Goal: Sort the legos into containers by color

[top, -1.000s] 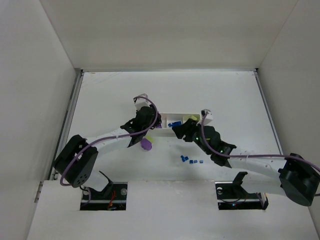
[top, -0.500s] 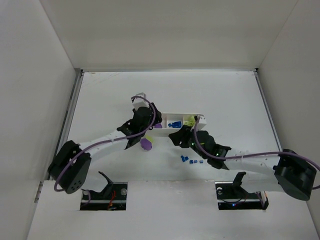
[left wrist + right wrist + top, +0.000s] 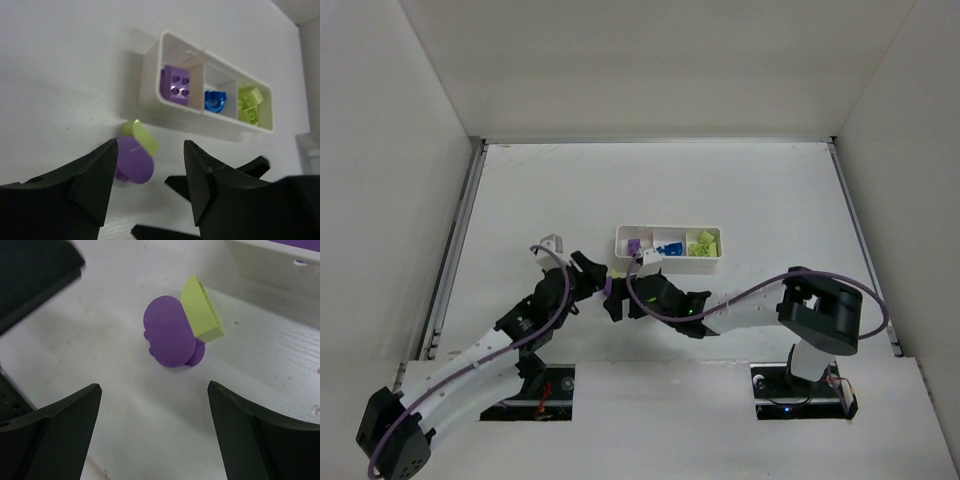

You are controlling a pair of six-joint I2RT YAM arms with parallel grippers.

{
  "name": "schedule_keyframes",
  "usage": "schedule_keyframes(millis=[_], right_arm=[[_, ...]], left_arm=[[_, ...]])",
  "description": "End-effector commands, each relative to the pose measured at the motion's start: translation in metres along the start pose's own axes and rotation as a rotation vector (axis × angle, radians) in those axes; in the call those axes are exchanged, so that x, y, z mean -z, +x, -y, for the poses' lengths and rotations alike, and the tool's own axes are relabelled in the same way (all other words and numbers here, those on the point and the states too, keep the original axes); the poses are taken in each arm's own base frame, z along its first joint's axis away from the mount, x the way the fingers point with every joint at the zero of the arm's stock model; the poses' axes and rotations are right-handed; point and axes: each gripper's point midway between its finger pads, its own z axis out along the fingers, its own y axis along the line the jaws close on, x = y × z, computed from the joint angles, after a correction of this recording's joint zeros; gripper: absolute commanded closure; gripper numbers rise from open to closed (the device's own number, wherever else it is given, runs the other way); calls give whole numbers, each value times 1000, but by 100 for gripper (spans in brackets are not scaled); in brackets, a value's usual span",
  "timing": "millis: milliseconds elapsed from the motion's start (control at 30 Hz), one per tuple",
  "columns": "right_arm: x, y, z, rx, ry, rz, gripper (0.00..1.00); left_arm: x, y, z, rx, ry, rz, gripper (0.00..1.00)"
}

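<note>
A rounded purple lego [image 3: 134, 161] lies on the table with a yellow-green block [image 3: 142, 136] stuck to it, short of the white tray [image 3: 150, 75]. My left gripper [image 3: 151, 149] is part open, well above the table and short of the pair. My right gripper [image 3: 155, 390] is open wide, with the purple lego [image 3: 169, 338] and the yellow-green block [image 3: 202, 311] just beyond its tips. The tray's containers hold a purple brick [image 3: 177, 85], a blue piece [image 3: 215, 100] and yellow-green blocks [image 3: 249, 102]. From above, both grippers [image 3: 590, 272] [image 3: 618, 300] flank the purple lego [image 3: 610, 286].
The tray [image 3: 668, 230] sits mid-table, just beyond the two grippers. The right arm [image 3: 750, 310] lies across the table in front of it. White walls close in the table on the left, right and far sides.
Both arms pulled back from the tray toward the near side. The right gripper swung left to the purple piece and opened wide. The left gripper opened partway.
</note>
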Motion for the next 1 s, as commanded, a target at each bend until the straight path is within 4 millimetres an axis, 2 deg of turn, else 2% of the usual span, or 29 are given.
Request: schedule_keyframes(millis=[0,167,267,400,633,867,967], right_arm=[[-14,-16,-1,14,41,43,6],[-30,-15,11,8,96,39,10],[-41,-18,17,1,115,46,17],[-50,-19,18,3,122,47,21],[-58,-21,16,24,126,45,21],[-55,-19,23,21,152,49,49],[-49,-23,20,4,136,64,53]], left_arm=[[9,29,-40,63,-104,-63,47],[13,53,-55,133,-116,-106,43],[12,60,-58,169,-116,-117,41],[13,64,-60,193,-115,-119,41],[13,60,-63,219,-107,-98,41],[13,54,-65,274,-111,-72,40],[12,54,-61,316,-97,-83,38]])
